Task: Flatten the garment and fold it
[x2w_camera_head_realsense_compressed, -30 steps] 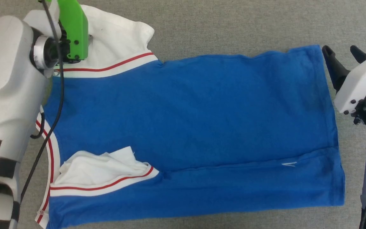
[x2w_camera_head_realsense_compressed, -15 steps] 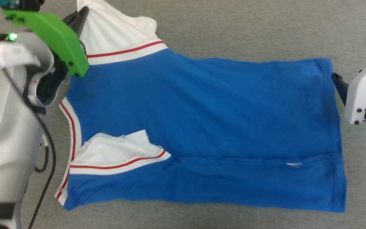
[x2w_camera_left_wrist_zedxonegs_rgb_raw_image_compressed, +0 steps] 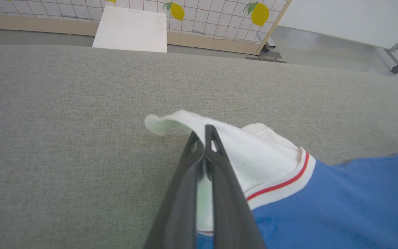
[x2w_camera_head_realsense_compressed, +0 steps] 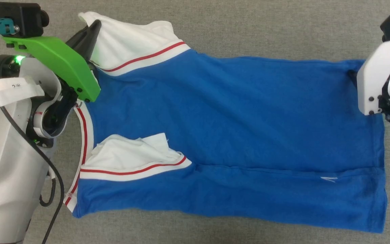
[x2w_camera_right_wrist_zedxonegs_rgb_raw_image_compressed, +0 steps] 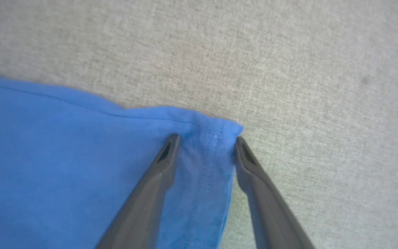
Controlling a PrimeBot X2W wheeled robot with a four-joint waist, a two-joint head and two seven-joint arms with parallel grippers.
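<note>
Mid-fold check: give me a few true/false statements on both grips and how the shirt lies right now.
1. The garment lies in a heap. False: it lies spread out.
2. The left gripper is shut on the far sleeve. True.
3. The right gripper is shut on the hem corner. False: its jaws stand open at that corner.
4. The near sleeve lies folded onto the blue body. True.
</note>
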